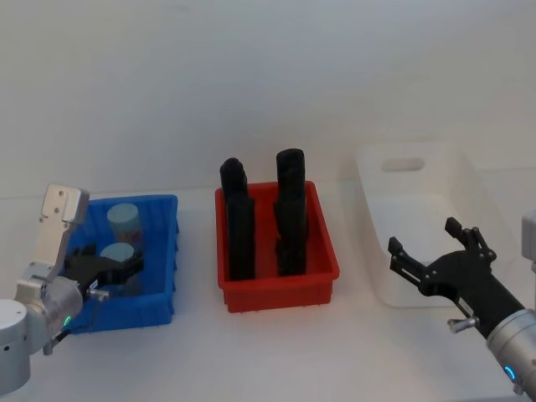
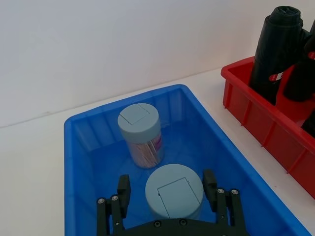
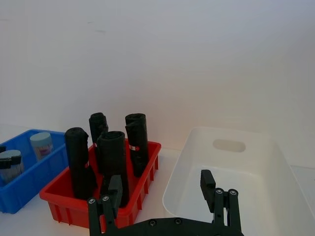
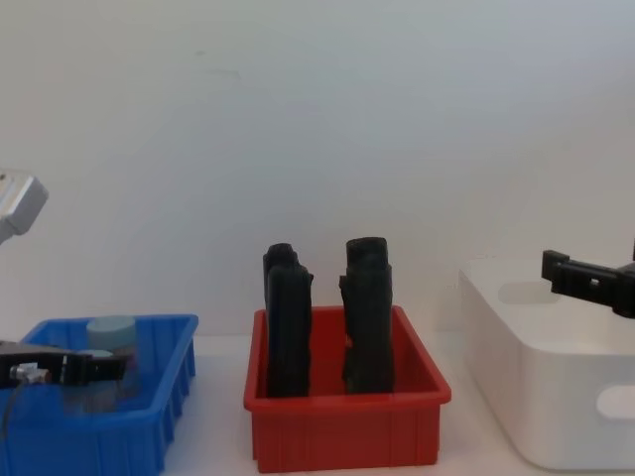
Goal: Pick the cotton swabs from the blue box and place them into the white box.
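Observation:
Two cotton swabs tubs with pale blue lids stand in the blue box: a far tub and a near tub. My left gripper is lowered into the box and open. In the left wrist view its fingers flank the near tub, with small gaps on both sides. The far tub stands just beyond it. My right gripper hovers open and empty at the near edge of the white box, whose inside looks empty.
A red bin with several tall black rolls stands between the blue box and the white box. Bare white table lies in front of all three bins. A plain wall closes the back.

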Motion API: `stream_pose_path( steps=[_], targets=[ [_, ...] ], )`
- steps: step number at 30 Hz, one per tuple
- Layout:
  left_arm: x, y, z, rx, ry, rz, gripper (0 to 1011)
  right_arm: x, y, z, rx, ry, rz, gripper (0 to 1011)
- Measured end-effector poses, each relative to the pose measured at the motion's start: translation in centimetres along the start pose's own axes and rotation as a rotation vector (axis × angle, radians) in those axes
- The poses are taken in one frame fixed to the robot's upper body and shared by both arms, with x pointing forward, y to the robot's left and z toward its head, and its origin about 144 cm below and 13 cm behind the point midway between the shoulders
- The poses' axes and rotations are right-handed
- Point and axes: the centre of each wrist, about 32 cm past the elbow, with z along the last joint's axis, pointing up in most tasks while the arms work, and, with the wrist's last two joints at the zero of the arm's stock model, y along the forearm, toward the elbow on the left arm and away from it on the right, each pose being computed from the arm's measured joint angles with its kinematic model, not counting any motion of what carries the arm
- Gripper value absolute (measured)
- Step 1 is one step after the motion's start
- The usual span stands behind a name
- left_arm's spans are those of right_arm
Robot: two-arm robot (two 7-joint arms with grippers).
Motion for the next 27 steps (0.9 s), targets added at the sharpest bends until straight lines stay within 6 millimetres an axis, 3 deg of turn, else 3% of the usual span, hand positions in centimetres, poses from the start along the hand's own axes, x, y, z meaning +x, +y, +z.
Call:
stream_pose_path(
  steps=[5, 10, 20, 27],
  targets=[
    [0.1, -0.2, -0.3, 0.003, 0.010, -0.013, 861, 0.0, 0.0, 0.0, 0.000, 0.000, 0.000, 1001],
    [0.2, -0.4, -0.4, 0.003, 0.016, -0.021, 681, 0.0, 0.0, 0.0, 0.000, 0.000, 0.000, 1002],
    [0.4, -0.3, 0.0, -0.013, 0.011, -0.022, 671, 0.0, 0.0, 0.0, 0.000, 0.000, 0.000, 1002],
    [0.4, 0.6, 1.5, -0.056, -0.020, -0.027, 670, 0.0, 0.0, 0.0, 0.000, 0.000, 0.000, 1002]
  ],
)
